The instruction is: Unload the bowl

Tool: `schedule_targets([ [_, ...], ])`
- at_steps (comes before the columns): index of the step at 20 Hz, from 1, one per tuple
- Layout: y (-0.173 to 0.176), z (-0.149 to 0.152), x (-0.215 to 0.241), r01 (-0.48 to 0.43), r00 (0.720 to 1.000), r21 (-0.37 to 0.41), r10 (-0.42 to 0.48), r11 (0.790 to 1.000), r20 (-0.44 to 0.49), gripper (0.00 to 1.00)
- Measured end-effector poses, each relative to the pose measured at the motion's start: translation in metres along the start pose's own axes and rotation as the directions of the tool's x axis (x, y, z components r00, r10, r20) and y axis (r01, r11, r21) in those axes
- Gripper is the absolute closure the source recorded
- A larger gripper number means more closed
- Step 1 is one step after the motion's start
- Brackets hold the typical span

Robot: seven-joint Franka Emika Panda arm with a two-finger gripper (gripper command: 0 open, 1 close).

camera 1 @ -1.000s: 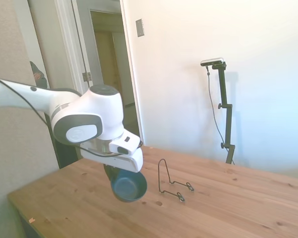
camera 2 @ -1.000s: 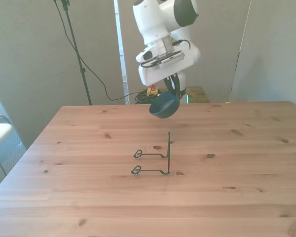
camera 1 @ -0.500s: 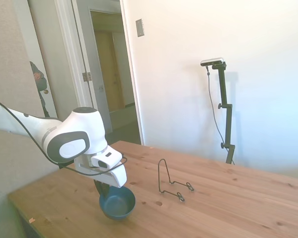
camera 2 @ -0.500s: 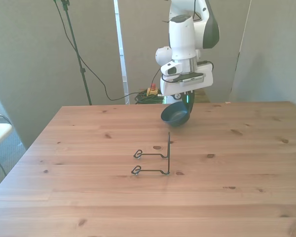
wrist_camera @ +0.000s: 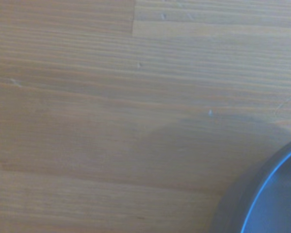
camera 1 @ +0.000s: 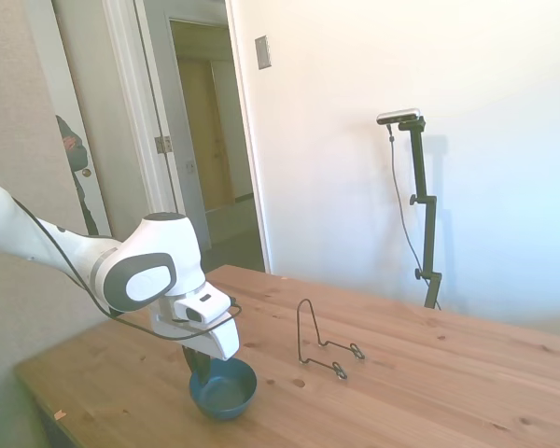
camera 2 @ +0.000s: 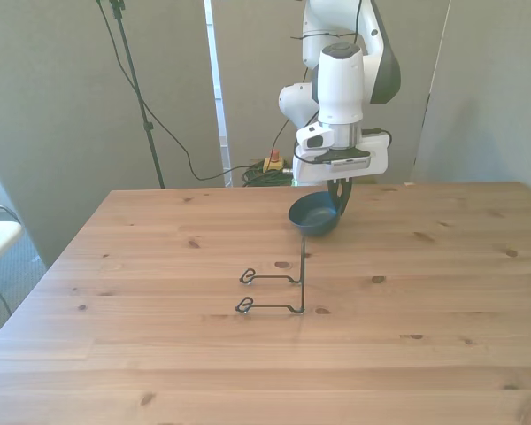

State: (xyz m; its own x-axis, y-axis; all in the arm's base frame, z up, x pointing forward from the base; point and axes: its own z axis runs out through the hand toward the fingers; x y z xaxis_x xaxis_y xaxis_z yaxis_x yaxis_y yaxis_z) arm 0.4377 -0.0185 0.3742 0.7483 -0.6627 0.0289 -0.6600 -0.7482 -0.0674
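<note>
Wooden planks filled the scene, one pale pine table (camera 2: 159, 354) with knots showing, white wall and an open doorway behind it in the side view. One arm was at work, one gripper (camera 2: 340, 197), one bowl (camera 2: 314, 214), one wire stand (camera 2: 279, 285). That was the whole count.

And the bowl was almost down on the table! It hung from the fingers, mouth up, directly under the gripper, on the robot's side of the stand and apart from it. In the side view the bowl (camera 1: 223, 388) hung near the table's near edge, with the wire stand (camera 1: 323, 342) off toward the picture's right, well clear.

The look of it: small, round, shallow, dark teal-blue, smooth and plain, no pattern. The wrist view caught only a blurred arc of the bowl (wrist_camera: 271, 204), a dark outer wall with a bright blue line along the rim, and bare wood grain (wrist_camera: 111, 97) all around.

The gripper (camera 1: 202, 360) reached down at the bowl's rim, dark fingers against one side of it. They clamped the rim and had not let go.

The stand itself was thin black wire, one upright loop and two feet ending in small curls, with nothing resting on it.
</note>
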Motion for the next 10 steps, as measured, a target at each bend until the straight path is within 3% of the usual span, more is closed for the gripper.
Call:
schedule_targets([
  [10,-0.0037,0.0098,-0.0009,0.006,1.0,-0.019,-0.006,1.0,0.014,0.0],
])
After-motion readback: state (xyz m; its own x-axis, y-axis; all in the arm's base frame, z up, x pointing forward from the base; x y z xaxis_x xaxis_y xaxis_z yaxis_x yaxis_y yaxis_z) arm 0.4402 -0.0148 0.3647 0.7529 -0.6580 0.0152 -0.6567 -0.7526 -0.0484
